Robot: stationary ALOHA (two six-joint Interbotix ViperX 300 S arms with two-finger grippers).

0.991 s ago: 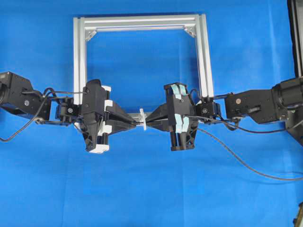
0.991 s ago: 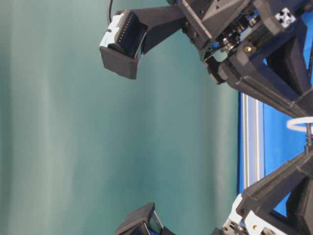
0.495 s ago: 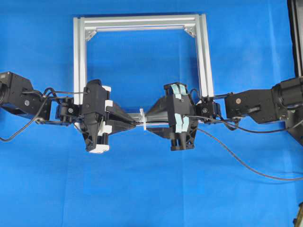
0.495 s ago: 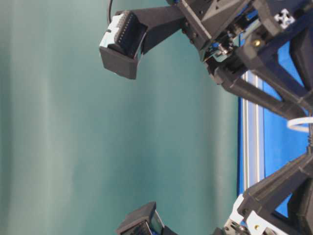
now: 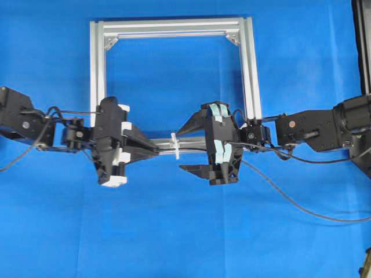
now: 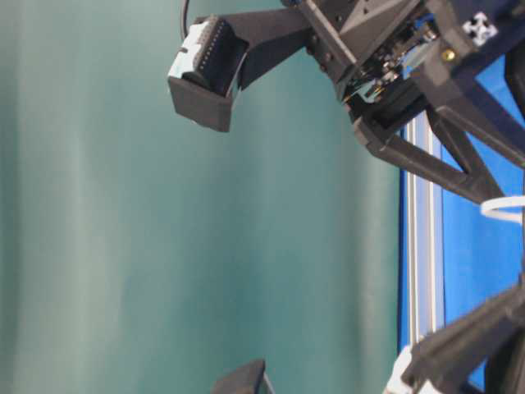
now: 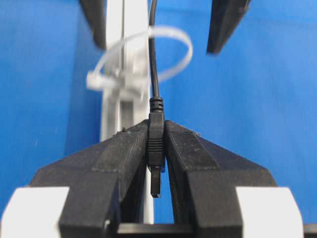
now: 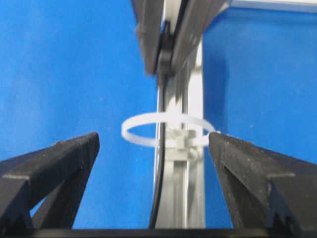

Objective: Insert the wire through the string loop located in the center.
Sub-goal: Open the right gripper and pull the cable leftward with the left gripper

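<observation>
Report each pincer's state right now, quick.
Left pincer: shut on the wire, gripping its plug just past the string loop.
Right pincer: open, holding nothing.

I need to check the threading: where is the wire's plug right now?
In the left wrist view the plug sits clamped in the left tool, and its wire runs through the string loop by the aluminium frame.

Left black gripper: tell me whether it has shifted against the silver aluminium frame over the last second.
Yes. The left black gripper has backed leftward, away from the silver aluminium frame's centre, shut on the black wire's plug.
</observation>
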